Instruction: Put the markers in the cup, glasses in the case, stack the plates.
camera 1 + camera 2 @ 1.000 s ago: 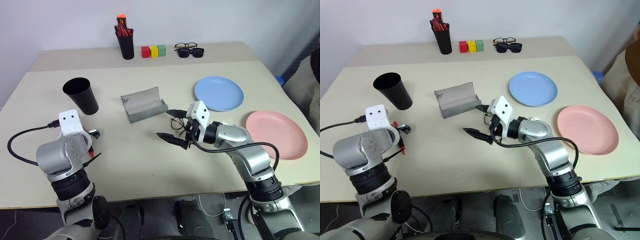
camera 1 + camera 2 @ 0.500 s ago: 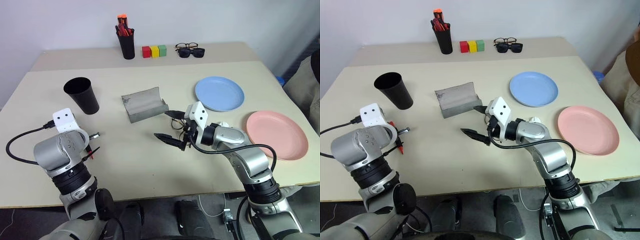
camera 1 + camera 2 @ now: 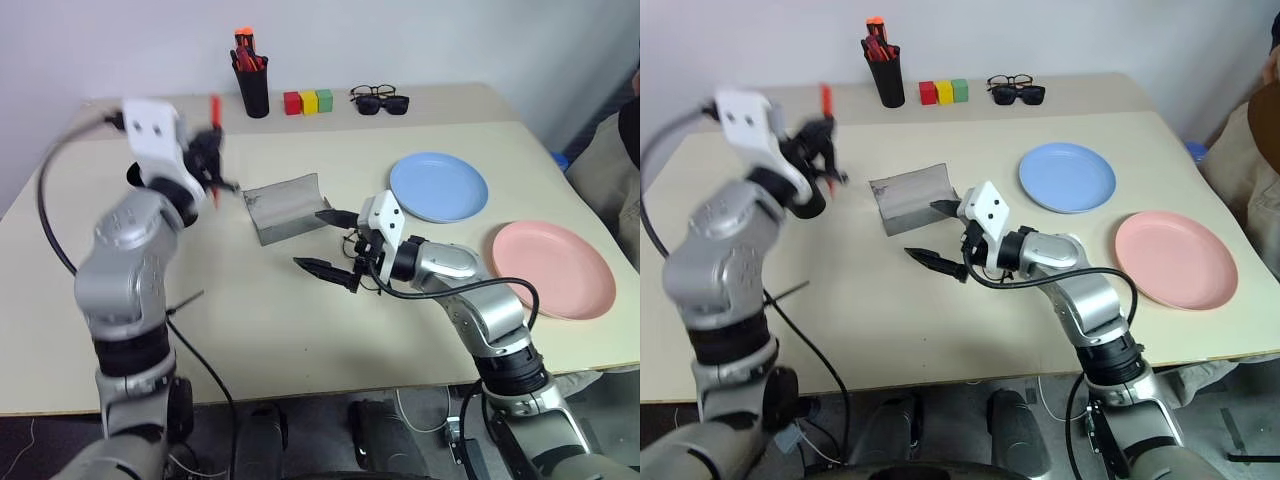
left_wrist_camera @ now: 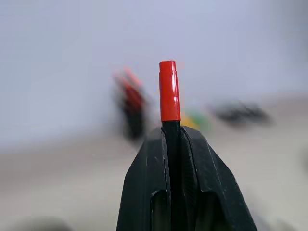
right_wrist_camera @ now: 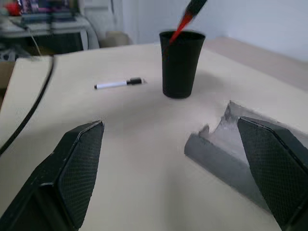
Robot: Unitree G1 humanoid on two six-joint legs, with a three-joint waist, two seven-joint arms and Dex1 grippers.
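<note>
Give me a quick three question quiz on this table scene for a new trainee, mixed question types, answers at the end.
1. True or false: the left tool is shut on the red marker.
2. Which plate lies nearer the grey case: A the blue plate, B the pink plate?
3. Fill in: the white marker lies on the ____.

Key: 1 true. 2 A. 3 table.

No readable text, label, brand, number or sign anywhere.
</note>
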